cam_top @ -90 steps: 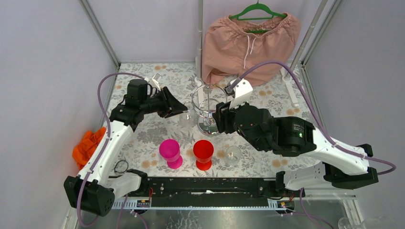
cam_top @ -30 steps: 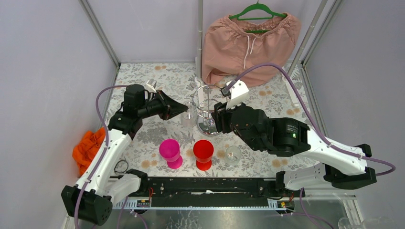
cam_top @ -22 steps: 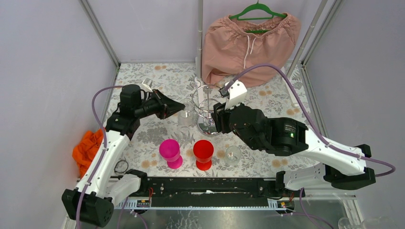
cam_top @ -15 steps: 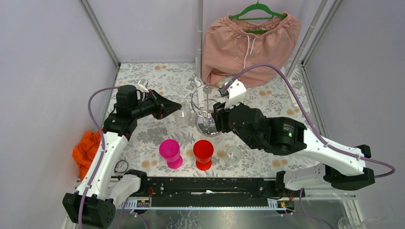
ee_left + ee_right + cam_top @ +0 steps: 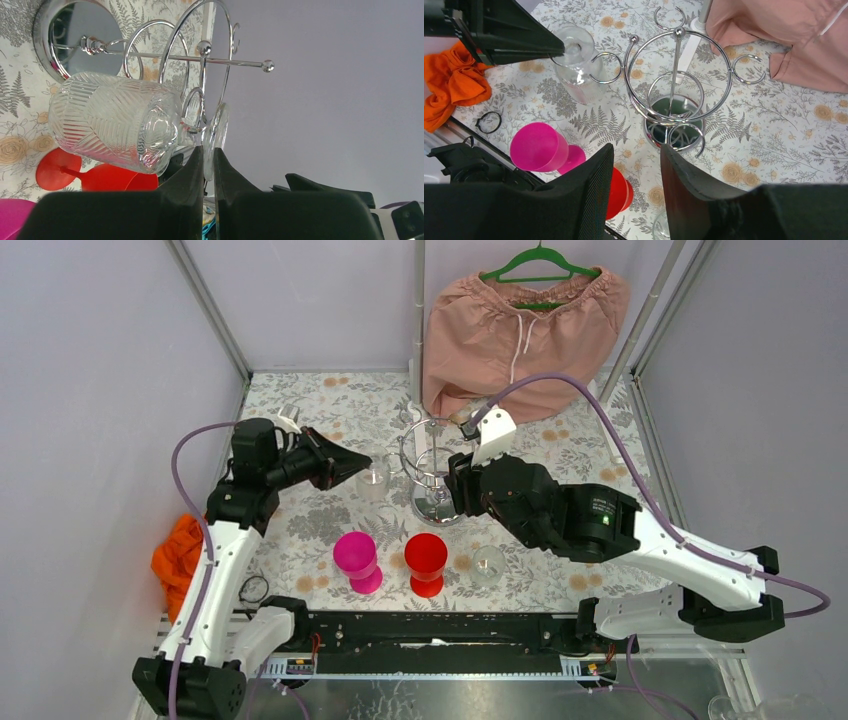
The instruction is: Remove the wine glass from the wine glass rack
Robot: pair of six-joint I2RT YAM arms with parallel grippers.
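Drawing the glass (image 5: 115,125) straight out, level and slow, looks the right way to go. The left jaws are clamped on its foot, with the bowl hanging just beside an outer hook of the rack (image 5: 674,112). Whether it is quite free, I cannot tell. Any twist might snag the foot on wire. The right jaws stand apart above the rack, gripping nothing, and are best left there.

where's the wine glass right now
In the top view the wine glass is left of the wine glass rack, foot pinched by the left gripper.
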